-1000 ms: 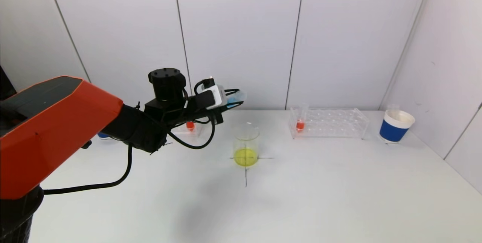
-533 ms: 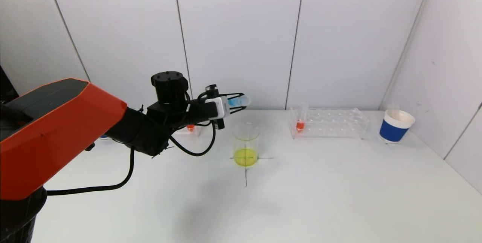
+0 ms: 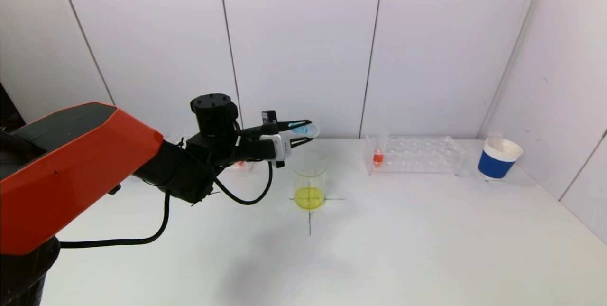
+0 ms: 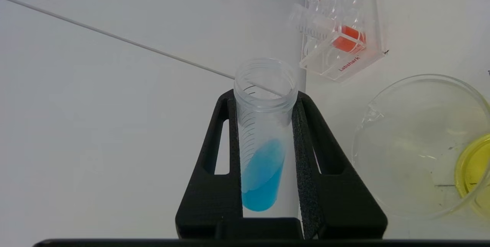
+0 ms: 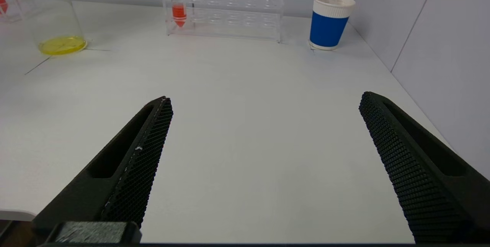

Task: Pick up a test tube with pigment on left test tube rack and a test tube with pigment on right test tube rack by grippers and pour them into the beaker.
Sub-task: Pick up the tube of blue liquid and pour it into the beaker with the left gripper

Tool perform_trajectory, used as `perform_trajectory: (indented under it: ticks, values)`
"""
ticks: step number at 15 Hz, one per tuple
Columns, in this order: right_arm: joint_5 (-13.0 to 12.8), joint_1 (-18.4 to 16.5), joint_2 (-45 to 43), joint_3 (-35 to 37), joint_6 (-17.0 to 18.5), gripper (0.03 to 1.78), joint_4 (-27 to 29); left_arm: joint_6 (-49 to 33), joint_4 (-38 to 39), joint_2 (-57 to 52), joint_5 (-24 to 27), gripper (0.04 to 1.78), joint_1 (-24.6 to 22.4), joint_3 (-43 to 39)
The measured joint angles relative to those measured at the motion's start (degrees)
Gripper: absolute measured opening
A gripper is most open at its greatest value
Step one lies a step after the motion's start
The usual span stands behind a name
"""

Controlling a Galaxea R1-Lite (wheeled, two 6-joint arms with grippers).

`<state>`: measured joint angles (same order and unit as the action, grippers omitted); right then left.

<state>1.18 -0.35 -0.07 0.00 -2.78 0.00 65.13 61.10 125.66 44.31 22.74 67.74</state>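
My left gripper (image 3: 303, 131) is shut on a clear test tube with blue pigment (image 3: 303, 129), held nearly level above and just behind the glass beaker (image 3: 309, 183), which has yellow liquid at its bottom. In the left wrist view the tube (image 4: 264, 139) sits between the black fingers (image 4: 214, 162), its open mouth pointing away, with the beaker (image 4: 417, 143) beside it. The right rack (image 3: 413, 154) holds a tube with red pigment (image 3: 378, 154). The left rack (image 3: 239, 165) is mostly hidden behind my arm. My right gripper (image 5: 264, 105) is open and empty over bare table.
A blue and white paper cup (image 3: 499, 158) stands at the far right of the table near the wall. A black cross is marked on the table under the beaker. The white wall runs close behind the racks.
My left gripper has moved to the right with the blue tube, bringing it over the beaker, and the wrist has rolled. The right side has not changed.
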Motion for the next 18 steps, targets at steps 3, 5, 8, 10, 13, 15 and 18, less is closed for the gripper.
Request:
perform_trajectory:
  ticks: [3, 5, 8, 10, 13, 15, 18]
  values:
    - [0.02, 0.0, 0.0, 0.0, 0.0, 1.77, 0.0, 0.13, 2.27, 0.0, 1.0, 0.42, -0.05, -1.51]
    - [0.02, 0.0, 0.0, 0.0, 0.0, 1.77, 0.0, 0.13, 3.95, 0.0, 1.39, 0.42, -0.39, -2.8]
    - [0.0, 0.0, 0.0, 0.0, 0.0, 1.77, 0.0, 0.1, 5.52, -0.05, 2.29, 0.42, -1.13, -4.18]
    - [0.02, 0.0, 0.0, 0.0, 0.0, 1.77, 0.0, 0.33, 6.13, -0.06, 2.32, 0.42, -1.4, -4.62]
    - [0.0, 0.0, 0.0, 0.0, 0.02, 1.77, 0.0, 3.13, 6.21, 0.16, 2.34, 0.42, -1.49, -4.77]
    - [0.0, 0.0, 0.0, 0.0, 0.0, 1.77, 0.0, 5.21, 6.21, 0.59, 2.34, 0.42, -1.85, -4.73]
    - [0.02, 0.0, 0.0, 0.0, 0.0, 1.77, 0.0, 7.27, 6.12, 1.66, 2.35, 0.42, -2.21, -4.46]
